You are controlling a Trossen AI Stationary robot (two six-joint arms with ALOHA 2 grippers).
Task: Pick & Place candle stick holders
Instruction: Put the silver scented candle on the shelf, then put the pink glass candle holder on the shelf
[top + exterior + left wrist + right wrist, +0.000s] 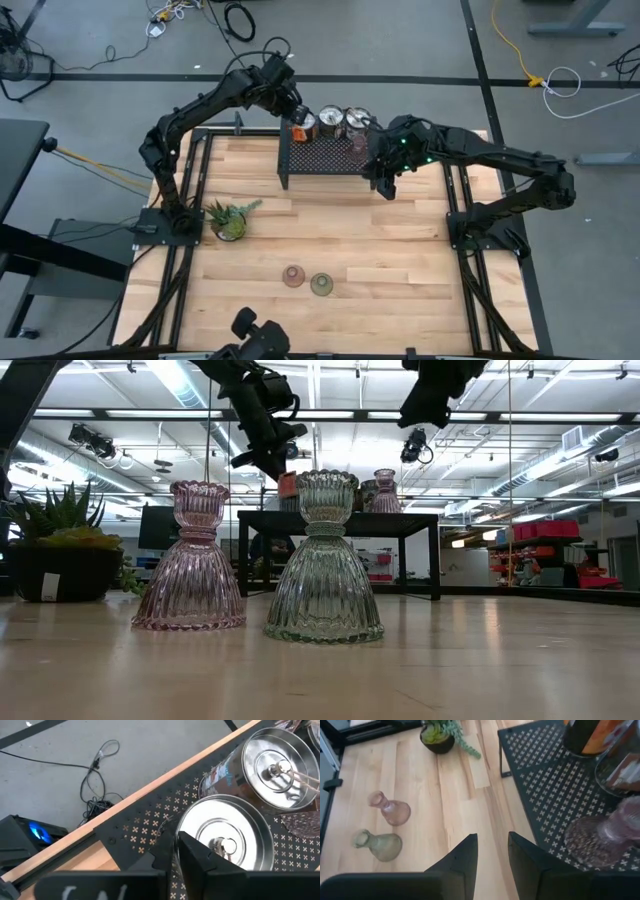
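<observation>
The left gripper [297,122] is hovering over the silver tins [331,122] on the black mesh stand [325,155], jaws parted. The right gripper [492,851], jaws released, is hanging beside the stand's pink glass holder [600,837]. Two more glass holders [307,280] are sitting on the desk [400,250]; being fragile and slippery, they are best gripped at the narrow neck.

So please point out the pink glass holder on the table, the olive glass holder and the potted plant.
pink glass holder [292,276], high view, its top rim
olive glass holder [321,284], high view, its top rim
potted plant [230,218], high view, its leaves
</observation>
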